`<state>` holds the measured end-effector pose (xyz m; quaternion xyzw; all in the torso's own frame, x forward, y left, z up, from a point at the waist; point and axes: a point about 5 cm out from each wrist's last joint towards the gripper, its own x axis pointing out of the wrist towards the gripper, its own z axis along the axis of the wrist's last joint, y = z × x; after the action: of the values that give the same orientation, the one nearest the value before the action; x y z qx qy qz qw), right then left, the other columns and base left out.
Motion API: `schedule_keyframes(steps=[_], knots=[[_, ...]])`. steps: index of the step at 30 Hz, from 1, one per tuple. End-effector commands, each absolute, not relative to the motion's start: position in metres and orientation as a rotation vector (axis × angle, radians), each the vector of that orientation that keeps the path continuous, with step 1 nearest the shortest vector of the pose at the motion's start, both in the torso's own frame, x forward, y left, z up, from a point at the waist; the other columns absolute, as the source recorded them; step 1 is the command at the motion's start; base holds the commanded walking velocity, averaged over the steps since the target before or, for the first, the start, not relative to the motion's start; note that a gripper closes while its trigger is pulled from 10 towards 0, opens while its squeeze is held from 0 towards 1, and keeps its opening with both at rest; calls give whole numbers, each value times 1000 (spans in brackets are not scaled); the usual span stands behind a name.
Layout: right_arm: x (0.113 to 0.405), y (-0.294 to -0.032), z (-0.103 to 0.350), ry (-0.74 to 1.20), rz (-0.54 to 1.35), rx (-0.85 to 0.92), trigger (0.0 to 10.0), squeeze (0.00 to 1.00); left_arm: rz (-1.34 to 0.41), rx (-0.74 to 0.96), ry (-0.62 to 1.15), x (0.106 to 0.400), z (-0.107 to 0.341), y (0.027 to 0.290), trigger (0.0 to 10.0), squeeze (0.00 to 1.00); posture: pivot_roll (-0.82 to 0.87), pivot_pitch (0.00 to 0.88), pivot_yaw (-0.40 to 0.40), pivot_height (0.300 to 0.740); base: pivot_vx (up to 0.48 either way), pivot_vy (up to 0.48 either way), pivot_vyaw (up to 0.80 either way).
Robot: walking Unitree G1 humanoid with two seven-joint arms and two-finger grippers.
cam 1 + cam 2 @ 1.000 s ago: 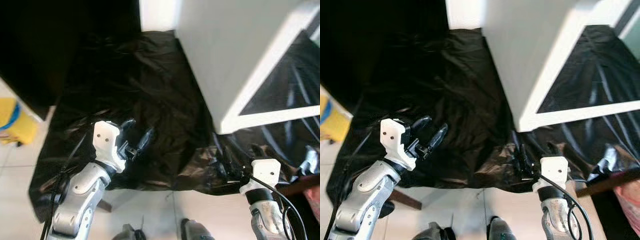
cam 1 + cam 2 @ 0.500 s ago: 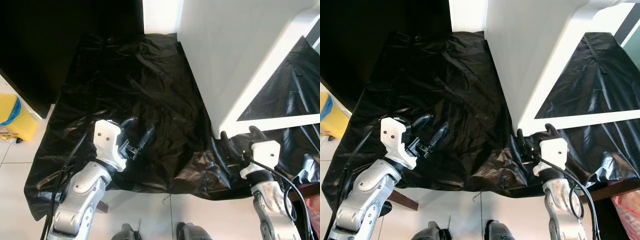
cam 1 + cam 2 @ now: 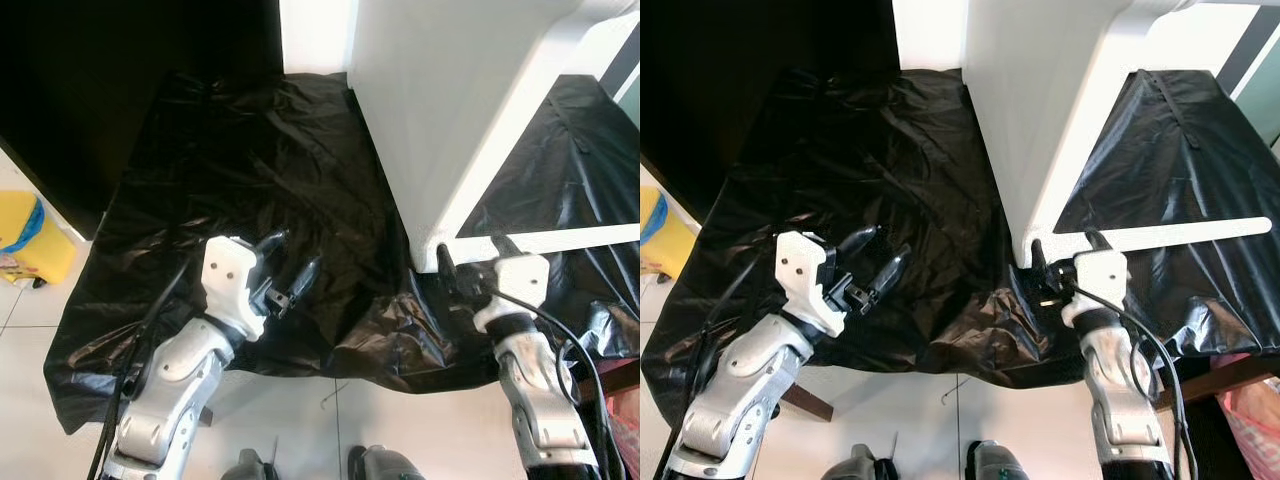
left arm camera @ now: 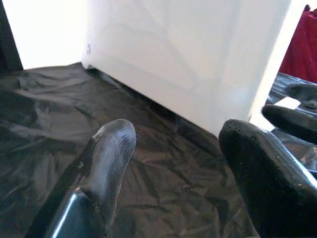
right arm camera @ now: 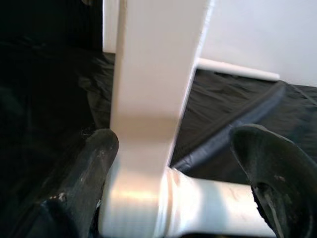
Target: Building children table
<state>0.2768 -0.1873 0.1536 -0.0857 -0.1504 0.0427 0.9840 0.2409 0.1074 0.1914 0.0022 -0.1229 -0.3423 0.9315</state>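
The right gripper (image 3: 468,272) is spread wide astride the bottom corner of the white children's table (image 3: 440,110), which rests on its side on the black plastic sheet (image 3: 250,170) at about three o'clock in the left eye view. From there the table's leg (image 3: 1160,236) runs off toward three o'clock. The left gripper (image 3: 878,258), also open and empty, hangs over the sheet at seven o'clock. In the right wrist view, the open fingers flank the joint where leg meets frame. The right arm is clearly nearer.
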Motion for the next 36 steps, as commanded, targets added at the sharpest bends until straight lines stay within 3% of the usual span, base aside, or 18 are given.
schedule_keyframes(steps=[1, 8, 21, 35, 36], knots=[[278, -185, 146, -266, 99, -159, 10000, 0, -737, 19, -235, 241, 187, 105, 10000, 0, -71, 136, 26, 740, 0, 0, 0], [295, -175, 148, -268, 100, -167, 10000, 0, -733, 21, -238, 242, 188, 105, 10000, 0, -62, 139, 30, 740, 0, 0, 0], [338, -128, 156, -232, 77, -58, 10000, 0, -732, 32, -239, 243, 189, 105, 10000, 0, -38, 142, 39, 740, 0, 0, 0], [358, -120, 156, -205, 27, -57, 10000, 0, -719, 47, -252, 244, 191, 107, 10000, 0, -24, 127, 34, 740, 0, 0, 0], [360, -120, 157, -209, 42, -59, 6745, 0, -720, 49, -253, 244, 191, 106, 10000, 0, -22, 127, 30, 740, 0, 0, 0]])
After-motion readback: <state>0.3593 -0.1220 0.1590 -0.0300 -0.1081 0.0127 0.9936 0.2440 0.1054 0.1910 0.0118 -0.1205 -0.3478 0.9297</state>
